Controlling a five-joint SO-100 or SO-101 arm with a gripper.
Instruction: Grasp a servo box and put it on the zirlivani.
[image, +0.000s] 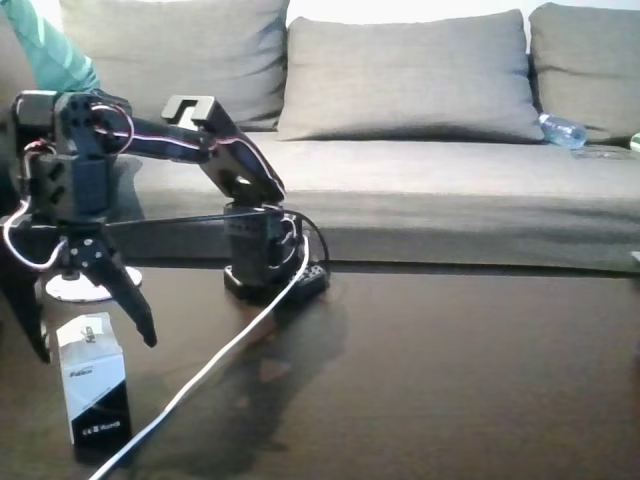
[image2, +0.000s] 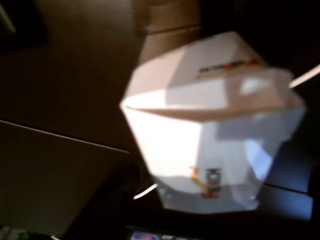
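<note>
The servo box (image: 92, 385) stands upright on the dark table at the lower left of the fixed view, white on top and black below. My gripper (image: 96, 346) points down just over it and is open, with one black finger (image: 138, 315) to the box's right and the other at its left. I cannot tell whether the fingers touch the box. In the wrist view the servo box (image2: 215, 125) is close and blurred, seen from above. The zirlivani (image: 78, 289), a flat white disc, lies on the table behind the gripper, partly hidden by it.
The arm's base (image: 262, 262) stands at the table's far edge, and a white cable (image: 215, 362) runs from it diagonally to the front. Behind is a grey sofa (image: 430, 190) with a water bottle (image: 562, 130). The table's right half is bare.
</note>
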